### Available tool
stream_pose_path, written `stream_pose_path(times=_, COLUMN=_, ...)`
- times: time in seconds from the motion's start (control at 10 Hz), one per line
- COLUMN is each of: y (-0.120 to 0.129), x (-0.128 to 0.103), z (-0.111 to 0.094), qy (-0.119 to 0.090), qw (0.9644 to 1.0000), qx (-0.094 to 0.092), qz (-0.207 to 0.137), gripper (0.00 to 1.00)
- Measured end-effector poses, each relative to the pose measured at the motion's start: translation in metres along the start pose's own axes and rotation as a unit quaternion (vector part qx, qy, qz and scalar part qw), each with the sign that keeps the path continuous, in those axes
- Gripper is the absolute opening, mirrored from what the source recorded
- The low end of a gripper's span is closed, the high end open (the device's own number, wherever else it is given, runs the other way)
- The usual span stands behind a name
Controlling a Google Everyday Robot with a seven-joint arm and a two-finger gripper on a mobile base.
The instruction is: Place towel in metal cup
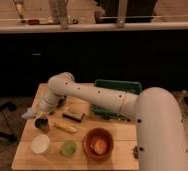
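Observation:
My gripper (38, 114) hangs at the end of the white arm over the left side of the wooden table (32, 161). It holds a pale towel (29, 114), which bunches out to its left near the table's left edge. The metal cup (42, 125) stands upright on the table just below and slightly right of the towel. The towel is outside the cup. The wrist hides the fingers themselves.
A yellow banana-like object (65, 128) and a sponge (74, 115) lie right of the cup. A white cup (40, 144), a green cup (68, 147) and an orange bowl (99, 143) stand along the front. A green rack (118, 88) stands at the back.

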Motion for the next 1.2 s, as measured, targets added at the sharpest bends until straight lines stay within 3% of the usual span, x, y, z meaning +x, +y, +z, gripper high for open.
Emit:
stream_pose_path(times=0.1, y=0.004, x=0.0, z=-0.002, qy=-0.042, qw=0.9989, qx=0.021, qz=0.003, gripper=0.02)
stream_pose_path(times=0.3, y=0.009, x=-0.005, z=-0.001, qy=-0.085, qw=0.9956, qx=0.04, qz=0.006, gripper=0.02)
stream_pose_path(times=0.6, y=0.014, x=-0.008, z=0.009, qy=-0.119, qw=0.9919, qx=0.044, qz=0.011, gripper=0.02)
stream_pose_path(times=1.2, y=0.012, x=0.01, z=0.034, qy=-0.15, qw=0.9878, qx=0.034, qz=0.023, gripper=0.02)
